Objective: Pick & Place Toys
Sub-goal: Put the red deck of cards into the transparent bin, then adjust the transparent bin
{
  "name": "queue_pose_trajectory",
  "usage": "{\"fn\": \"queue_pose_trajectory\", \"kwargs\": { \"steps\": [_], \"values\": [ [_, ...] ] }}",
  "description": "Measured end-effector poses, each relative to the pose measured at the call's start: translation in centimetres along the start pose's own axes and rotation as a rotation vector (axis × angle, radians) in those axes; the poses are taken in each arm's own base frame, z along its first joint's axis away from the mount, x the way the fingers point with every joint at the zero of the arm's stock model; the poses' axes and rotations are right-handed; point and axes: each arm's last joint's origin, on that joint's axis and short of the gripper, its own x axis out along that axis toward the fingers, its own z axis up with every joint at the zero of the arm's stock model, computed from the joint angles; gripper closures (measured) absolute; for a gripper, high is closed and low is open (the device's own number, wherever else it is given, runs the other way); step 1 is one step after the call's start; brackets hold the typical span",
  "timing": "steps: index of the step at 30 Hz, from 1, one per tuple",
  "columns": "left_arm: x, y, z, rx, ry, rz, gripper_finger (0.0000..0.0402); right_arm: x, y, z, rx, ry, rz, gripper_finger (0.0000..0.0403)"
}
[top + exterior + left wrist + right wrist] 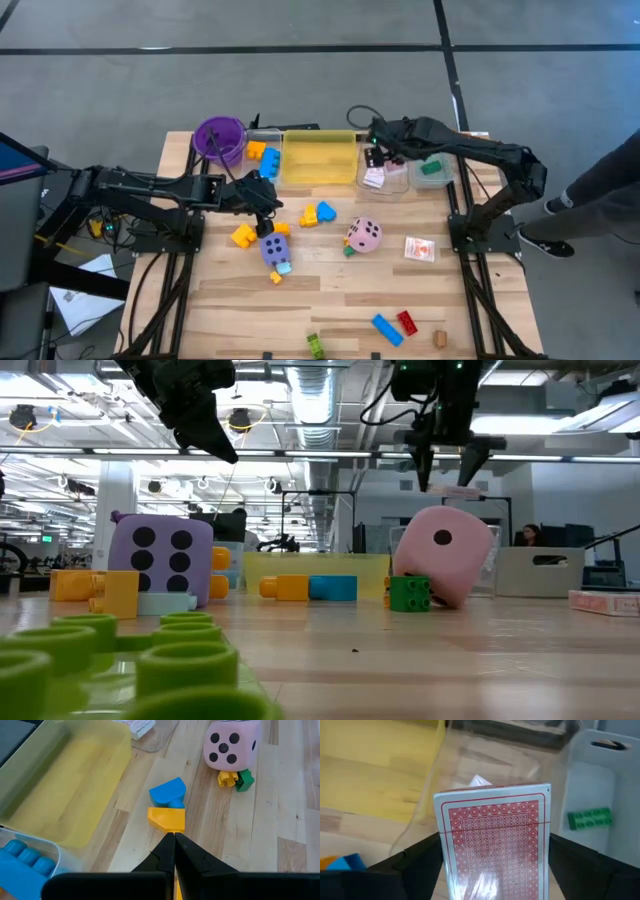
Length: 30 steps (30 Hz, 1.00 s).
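Tabletop (330, 300): wooden; trays line the far edge, loose toys are scattered nearer.
Yellow tray (319, 158): far edge, centre, looks empty; probably a drop bin.
Clear tray (395, 183): just right of the yellow tray, directly under the right hand.
Right hand (378, 158): above the clear tray, fingers spread wide either side of a pack of pink playing cards (495, 837); whether they grip or have let go, cannot tell; likely placing.
Left hand (262, 205): fingers closed, empty, over the tabletop near the yellow and blue blocks (168, 806).
Pink die (363, 235): mid-tabletop, unsorted.
Purple die (274, 248): near the left hand, unsorted.
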Motion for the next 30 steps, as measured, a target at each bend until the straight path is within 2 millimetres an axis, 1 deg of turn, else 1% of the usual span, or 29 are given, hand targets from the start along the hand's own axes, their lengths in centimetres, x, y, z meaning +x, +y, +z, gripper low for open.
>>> {"fn": "queue_pose_trajectory", "kwargs": {
  "steps": [4,5,8,13,18,24,27,30],
  "values": [
    [0.0,0.0,0.0,0.0,0.0,0.0,0.0402,0.5,-0.7,1.0,-0.02,0.027,0.028,0.0021],
    [0.0,0.0,0.0,0.0,0.0,0.0,0.0402,0.5,-0.8,1.2,-0.022,0.027,0.03,0.0014],
    [0.0,0.0,0.0,0.0,0.0,0.0,0.0402,0.5,-0.8,1.1,-0.033,0.028,0.03,0.0016],
    [0.0,0.0,0.0,0.0,0.0,0.0,0.0402,0.1,0.1,0.2,-0.071,0.063,0.077,0.0025],
    [0.0,0.0,0.0,0.0,0.0,0.0,0.0402,-0.9,1.8,-2.0,-0.142,0.089,0.133,0.0026],
    [0.0,0.0,0.0,-0.009,0.0,0.0,0.0402,-2.6,3.7,-5.4,-0.115,0.11,0.173,0.0031],
    [0.0,0.0,0.0,-0.023,0.0,0.0,0.0402,-3.0,4.3,-7.1,-0.086,0.124,0.173,0.0047],
    [0.0,0.0,0.0,-0.026,0.0,0.0,0.0402,-2.3,4.3,-8.7,-0.071,0.148,0.139,0.0084]
  ]
}}
